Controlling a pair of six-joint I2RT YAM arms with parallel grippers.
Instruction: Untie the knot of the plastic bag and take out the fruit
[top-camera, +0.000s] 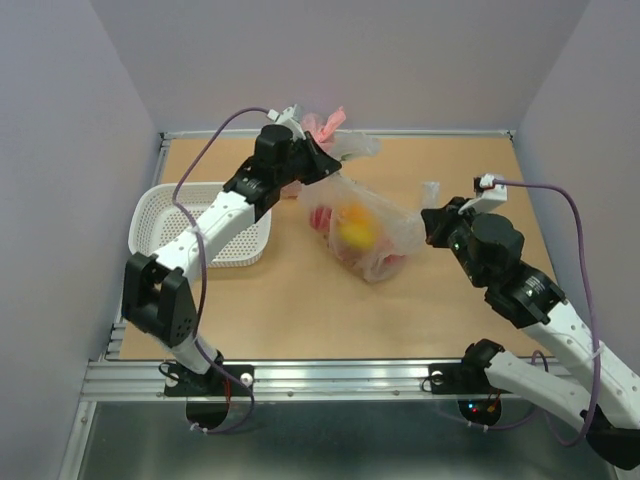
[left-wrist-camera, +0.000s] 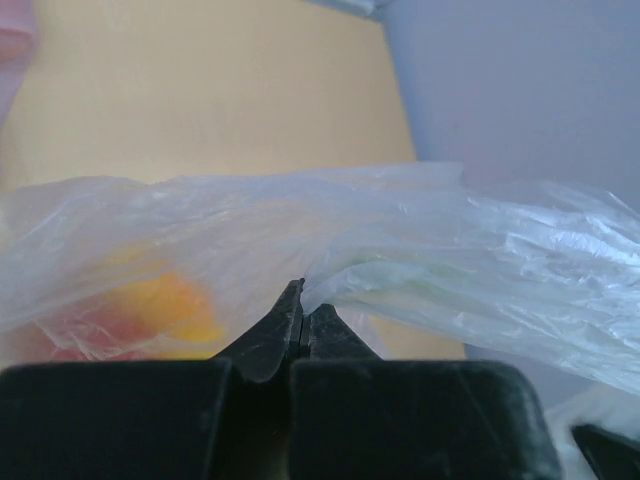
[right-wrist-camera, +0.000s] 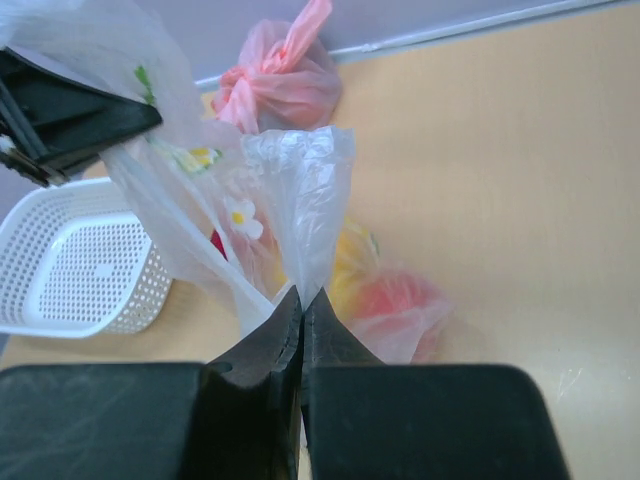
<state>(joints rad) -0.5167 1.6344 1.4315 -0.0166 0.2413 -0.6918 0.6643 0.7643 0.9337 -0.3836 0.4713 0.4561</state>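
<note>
The clear plastic bag (top-camera: 372, 232) is stretched between my two grippers over the middle of the table. Fruit shows through it: a yellow one (top-camera: 355, 227) and red ones (top-camera: 322, 216). My left gripper (top-camera: 322, 163) is shut on the bag's far-left ear (left-wrist-camera: 420, 270). My right gripper (top-camera: 432, 222) is shut on the bag's right ear (right-wrist-camera: 303, 200). Fruit shows blurred through the film in the left wrist view (left-wrist-camera: 165, 305) and in the right wrist view (right-wrist-camera: 395, 300). I see no tied knot; the bag's top is pulled out long between the grippers.
A white basket (top-camera: 160, 215) stands at the left, under the left arm. A pink tied bag (top-camera: 322, 125) lies at the back edge behind the left gripper, also in the right wrist view (right-wrist-camera: 285, 75). Purple walls close three sides.
</note>
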